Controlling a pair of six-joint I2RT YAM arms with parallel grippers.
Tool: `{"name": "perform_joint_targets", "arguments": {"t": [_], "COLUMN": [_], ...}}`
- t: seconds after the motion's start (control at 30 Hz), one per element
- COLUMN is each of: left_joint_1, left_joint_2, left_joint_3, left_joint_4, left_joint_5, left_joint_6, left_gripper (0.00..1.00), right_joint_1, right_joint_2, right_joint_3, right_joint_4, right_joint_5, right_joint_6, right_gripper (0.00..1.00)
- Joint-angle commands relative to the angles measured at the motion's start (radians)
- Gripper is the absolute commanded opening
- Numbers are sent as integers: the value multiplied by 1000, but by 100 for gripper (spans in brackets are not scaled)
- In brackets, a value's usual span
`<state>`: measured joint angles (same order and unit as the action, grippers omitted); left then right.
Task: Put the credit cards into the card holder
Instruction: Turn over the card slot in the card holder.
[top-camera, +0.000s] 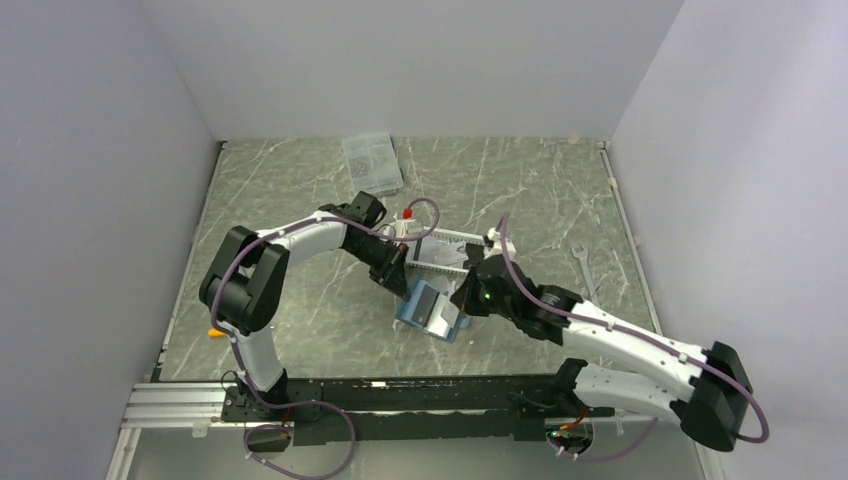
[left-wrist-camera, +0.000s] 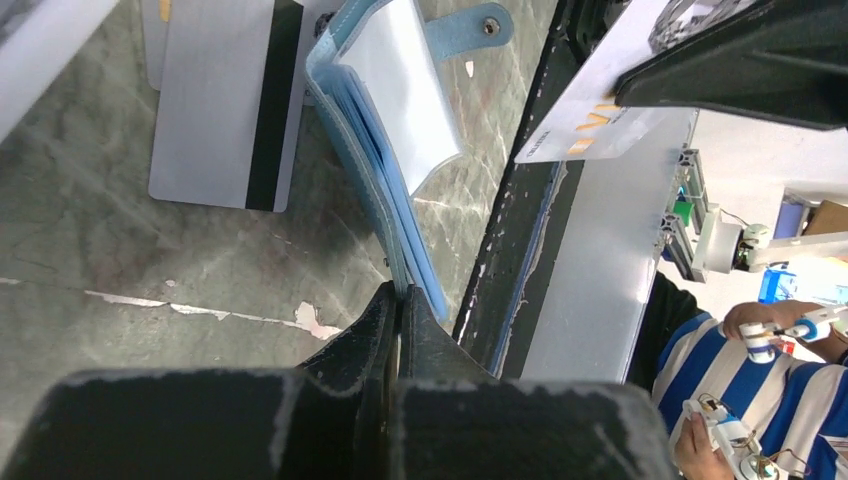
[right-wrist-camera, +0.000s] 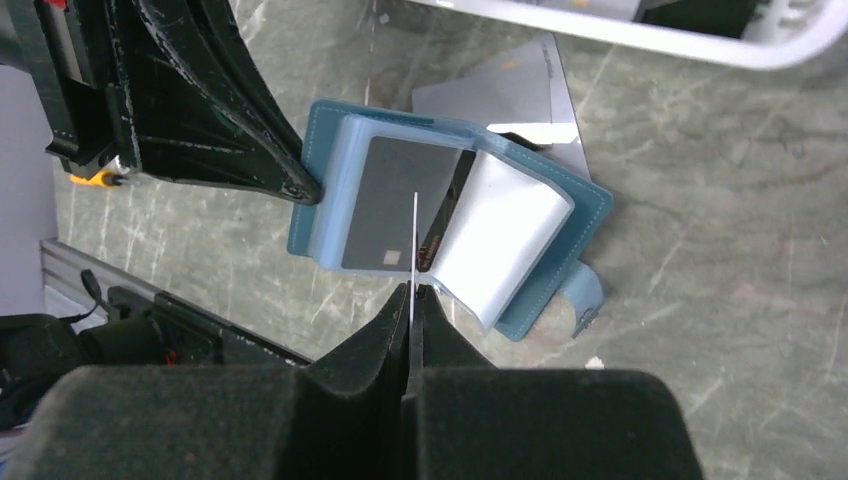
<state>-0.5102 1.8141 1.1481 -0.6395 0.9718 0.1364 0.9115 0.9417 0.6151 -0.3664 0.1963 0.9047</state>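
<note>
Card holder (right-wrist-camera: 505, 235) lies open on the table (top-camera: 300, 320) just ahead of the arm bases, with its teal cover down and its pale blue sleeves fanned upward. At its left edge, the left gripper (left-wrist-camera: 398, 297) has its jaws pressed together on the rim of the cover, pinning that side. Between the card holder and the white basket (top-camera: 450, 258), a grey card (left-wrist-camera: 215, 100) with a black stripe lies flat on the table, and part of another shows beside it. Inside the card holder, a dark card (right-wrist-camera: 385, 210) already sits in a sleeve. Further right, the right gripper (right-wrist-camera: 413, 297) is clamped on a white card (left-wrist-camera: 585, 80). It holds the card edge-on over the fold between two sleeves, and we cannot tell whether the card touches them.

We judge the cards to be light, stiff and slick. They are best pinched across one short end, which leaves most of the length free to enter a slot. The ones lying flat offer little to get a finger under, so we expect they need tipping or sliding first. The card holder looks soft and floppy, and its sleeves will bend under a push. It wants holding by the stitched edge of the cover, where the left gripper has it.
</note>
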Motion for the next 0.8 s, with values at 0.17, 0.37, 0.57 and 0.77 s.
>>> {"name": "perform_joint_targets", "arguments": {"t": [0.17,0.37,0.57,0.77], "left_joint_1": [-3,-4,3,11], "left_joint_2": [-48,-40,-25,-24], "left_joint_3": [10,-21,-23,-17], "left_joint_4": [-65,-31,-5,-1], "left_joint_5": [-49,-76,-52,-45], "left_joint_6": [-53,-108,-168,-188], "left_gripper": [0,0,0,0], "right_joint_1": [26,57,79,104], "right_joint_2": [172,203,266,352], "right_joint_3": [136,147,190,254], "right_joint_4": [70,137,177,198], "right_joint_5": [18,49,103,121], "right_joint_6": [-65,-27,-15,-33], "right_gripper": [0,0,0,0]}}
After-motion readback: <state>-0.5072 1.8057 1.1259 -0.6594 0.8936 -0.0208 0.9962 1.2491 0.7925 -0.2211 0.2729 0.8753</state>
